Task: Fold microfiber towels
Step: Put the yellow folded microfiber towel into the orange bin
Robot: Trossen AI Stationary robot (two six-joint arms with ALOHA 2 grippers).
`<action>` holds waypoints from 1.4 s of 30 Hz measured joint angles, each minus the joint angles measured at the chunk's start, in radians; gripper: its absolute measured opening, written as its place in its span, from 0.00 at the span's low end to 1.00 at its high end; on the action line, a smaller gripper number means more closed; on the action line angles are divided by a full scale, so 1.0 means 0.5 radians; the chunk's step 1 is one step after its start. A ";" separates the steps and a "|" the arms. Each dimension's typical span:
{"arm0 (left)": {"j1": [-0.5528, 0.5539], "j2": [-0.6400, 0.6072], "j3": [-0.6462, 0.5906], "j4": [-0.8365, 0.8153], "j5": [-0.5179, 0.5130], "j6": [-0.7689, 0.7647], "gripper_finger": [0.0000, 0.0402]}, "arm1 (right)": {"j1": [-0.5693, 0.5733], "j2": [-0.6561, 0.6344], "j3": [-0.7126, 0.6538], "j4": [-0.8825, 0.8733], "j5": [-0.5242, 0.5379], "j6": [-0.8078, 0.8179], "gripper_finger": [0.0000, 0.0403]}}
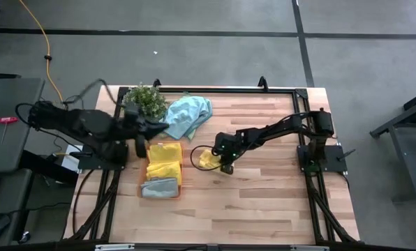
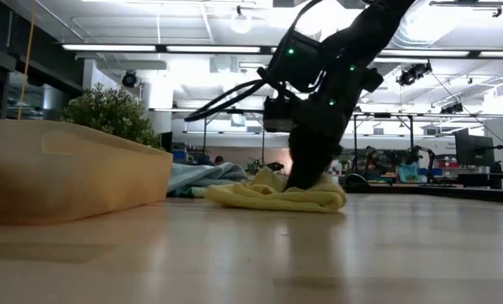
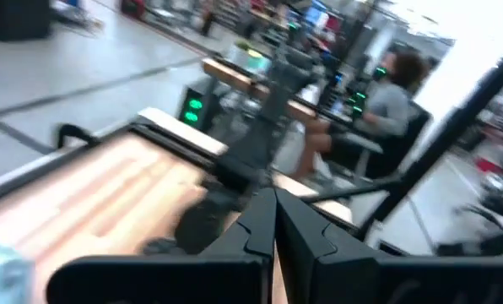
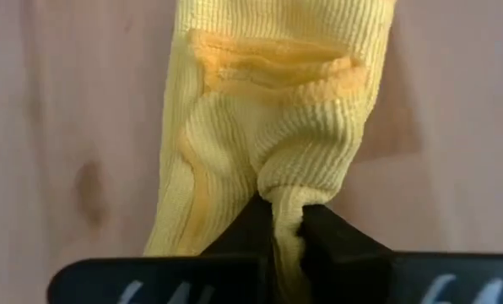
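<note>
Right gripper [image 1: 226, 167] is pinching an edge of the yellow towel [image 1: 209, 158], centre frame w/ jaws nipped on cloth. Left gripper [image 1: 139, 132], centre-left, is sitting closed on nothing. Step looks like grab-for-fold; next probably needs lifting & carrying the edge across w/o slipping.

The scene is lit evenly from overhead; long ceiling strip lights [image 2: 150, 48] are seen glowing in the low view, with bright glare behind the arm. A soft sheen is cast on the wooden table [image 2: 336, 253], whose near surface is rendered out of focus. The left wrist view is heavily smeared by motion blur. The right wrist view is sharp.
</note>
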 joint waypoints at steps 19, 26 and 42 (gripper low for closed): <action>-0.002 -0.431 -0.273 -0.566 -0.305 -0.099 0.01 | -0.011 -0.603 -0.011 0.775 0.158 0.961 0.00; -0.002 -0.426 -0.898 0.414 -0.126 -0.345 0.14 | -0.026 -0.770 -0.010 1.073 0.305 1.007 0.00; 0.182 0.146 -1.225 2.224 -0.038 -0.756 0.59 | -0.040 -0.894 -0.005 1.461 0.520 0.900 0.00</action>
